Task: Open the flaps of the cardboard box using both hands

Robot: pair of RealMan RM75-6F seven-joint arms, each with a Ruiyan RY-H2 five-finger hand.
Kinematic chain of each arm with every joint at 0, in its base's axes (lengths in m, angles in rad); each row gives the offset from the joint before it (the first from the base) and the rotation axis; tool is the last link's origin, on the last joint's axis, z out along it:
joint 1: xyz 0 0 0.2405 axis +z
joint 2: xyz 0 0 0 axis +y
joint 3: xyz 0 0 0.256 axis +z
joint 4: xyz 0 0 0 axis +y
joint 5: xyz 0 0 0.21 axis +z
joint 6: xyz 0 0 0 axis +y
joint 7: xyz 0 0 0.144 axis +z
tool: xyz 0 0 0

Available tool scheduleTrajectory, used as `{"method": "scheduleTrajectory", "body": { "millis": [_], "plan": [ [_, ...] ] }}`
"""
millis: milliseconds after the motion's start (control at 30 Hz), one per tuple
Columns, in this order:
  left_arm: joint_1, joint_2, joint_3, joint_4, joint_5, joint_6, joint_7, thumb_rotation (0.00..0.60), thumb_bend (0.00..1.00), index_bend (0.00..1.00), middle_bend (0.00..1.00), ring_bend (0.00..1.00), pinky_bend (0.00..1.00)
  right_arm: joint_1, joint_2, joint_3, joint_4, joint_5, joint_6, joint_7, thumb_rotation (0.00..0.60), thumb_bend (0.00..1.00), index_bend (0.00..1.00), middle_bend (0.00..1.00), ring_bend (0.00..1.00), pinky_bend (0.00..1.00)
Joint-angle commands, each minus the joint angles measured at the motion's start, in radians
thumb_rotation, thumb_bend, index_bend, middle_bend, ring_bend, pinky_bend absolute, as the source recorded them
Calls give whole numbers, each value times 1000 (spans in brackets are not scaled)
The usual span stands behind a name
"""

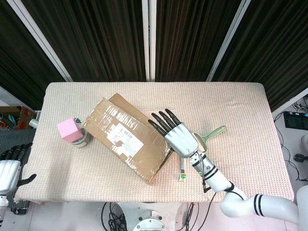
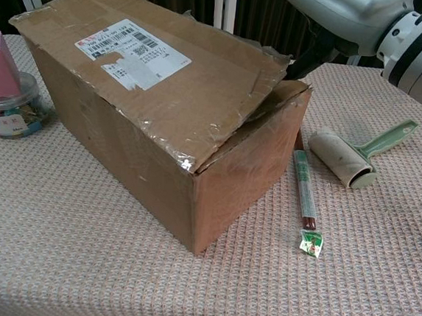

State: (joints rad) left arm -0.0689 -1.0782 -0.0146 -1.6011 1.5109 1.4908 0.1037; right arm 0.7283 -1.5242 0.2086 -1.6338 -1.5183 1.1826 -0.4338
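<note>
A brown cardboard box (image 1: 127,138) (image 2: 155,116) with a white shipping label lies diagonally on the table. Its top flap has lifted a little at the right edge, showing a dark gap. My right hand (image 1: 174,134) (image 2: 335,10) hovers over the box's right end with fingers spread and straight; in the chest view a dark fingertip reaches down to the raised flap edge. It holds nothing. My left hand (image 1: 8,166) hangs off the table's left edge, far from the box, fingers apart and empty.
A pink cube (image 1: 69,129) sits on a small clear tub (image 2: 8,111) left of the box. Right of the box lie a thin pen-like packet (image 2: 306,199) and a lint roller (image 2: 348,159) with a green handle. The woven table cover (image 1: 240,110) stretches to the right.
</note>
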Motion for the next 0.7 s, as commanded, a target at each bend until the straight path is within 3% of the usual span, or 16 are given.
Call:
{"method": "scheduleTrajectory", "body": {
  "millis": [33, 467, 700],
  "plan": [
    [1, -1, 0, 1, 0, 0, -1, 600, 0, 132, 166, 161, 244, -1, -33, -3, 48, -87, 79, 99, 600, 199, 0, 0, 0, 0],
    [3, -4, -1, 4, -1, 4, -1, 600, 0, 133, 166, 161, 245, 22, -148, 4, 125, -234, 243, 350, 600, 199, 0, 0, 0, 0],
    [10, 0, -1, 1, -4, 11, 1, 600, 0, 132, 166, 161, 245, 64, -222, 26, 163, -262, 257, 383, 600, 200, 0, 0, 0, 0]
  ]
}}
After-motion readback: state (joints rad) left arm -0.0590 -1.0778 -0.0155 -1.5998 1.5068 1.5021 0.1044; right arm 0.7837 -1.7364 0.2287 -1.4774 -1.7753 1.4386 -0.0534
